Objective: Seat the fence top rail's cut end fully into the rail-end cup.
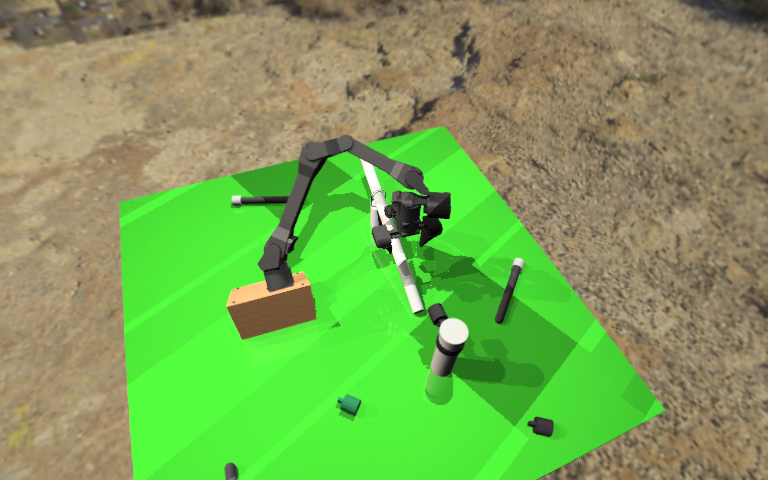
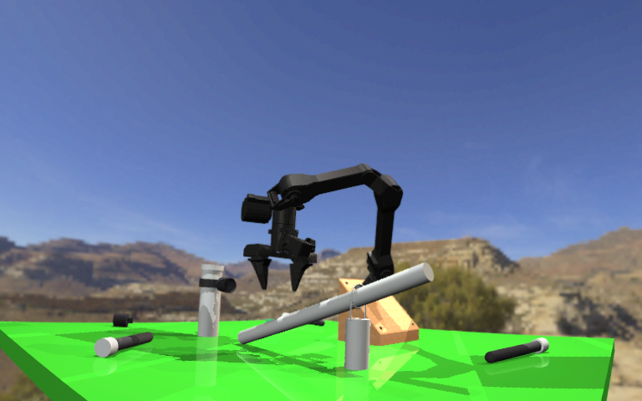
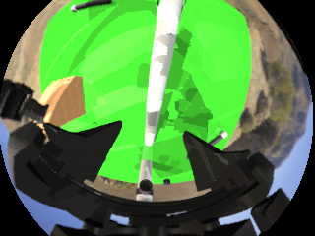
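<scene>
From the exterior view, a dark stick with a pale tip (image 2: pixel 122 342) lies nearest, at the left of the green mat (image 2: pixel 521 378). Behind it stands the big post (image 2: pixel 210 302), its brace band and rail-end cup (image 2: pixel 225 284) near the top. The rail (image 2: pixel 331 305) slants through the loop cap on the short post (image 2: pixel 357 342), its low end on the mat, apart from the cup. Above the rail, clear of it, hangs the gripper (image 2: pixel 279 274), fingers spread wide on nothing. The wooden base block (image 2: pixel 383 317) sits behind.
</scene>
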{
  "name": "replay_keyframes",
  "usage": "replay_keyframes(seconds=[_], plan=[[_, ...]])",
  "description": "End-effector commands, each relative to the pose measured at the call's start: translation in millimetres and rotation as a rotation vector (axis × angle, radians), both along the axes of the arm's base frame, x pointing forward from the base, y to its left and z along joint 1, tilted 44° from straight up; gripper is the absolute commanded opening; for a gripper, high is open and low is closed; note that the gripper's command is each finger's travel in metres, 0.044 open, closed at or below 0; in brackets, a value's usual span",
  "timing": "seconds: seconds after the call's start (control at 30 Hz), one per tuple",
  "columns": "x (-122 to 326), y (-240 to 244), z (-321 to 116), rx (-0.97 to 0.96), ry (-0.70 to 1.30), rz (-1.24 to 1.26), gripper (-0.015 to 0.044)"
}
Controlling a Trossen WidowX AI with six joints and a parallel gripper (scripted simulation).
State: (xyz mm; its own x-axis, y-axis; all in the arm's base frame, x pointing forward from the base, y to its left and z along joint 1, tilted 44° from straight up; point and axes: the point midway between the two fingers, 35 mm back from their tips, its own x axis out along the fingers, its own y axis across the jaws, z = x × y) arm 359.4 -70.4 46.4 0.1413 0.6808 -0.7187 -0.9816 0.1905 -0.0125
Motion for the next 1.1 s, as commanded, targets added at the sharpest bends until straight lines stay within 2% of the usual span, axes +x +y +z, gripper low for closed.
replay_keyframes(seconds=[0.0, 0.23, 1.07], plan=[[-0.1, 0.4, -3.4, -0.009, -0.015, 0.042, 0.0440], [4.2, 24.5, -28.5, -0.007, -0.016, 0.042, 0.0440], [9.3, 47.2, -52.8, -0.006, -0.016, 0.042, 0.0440]])
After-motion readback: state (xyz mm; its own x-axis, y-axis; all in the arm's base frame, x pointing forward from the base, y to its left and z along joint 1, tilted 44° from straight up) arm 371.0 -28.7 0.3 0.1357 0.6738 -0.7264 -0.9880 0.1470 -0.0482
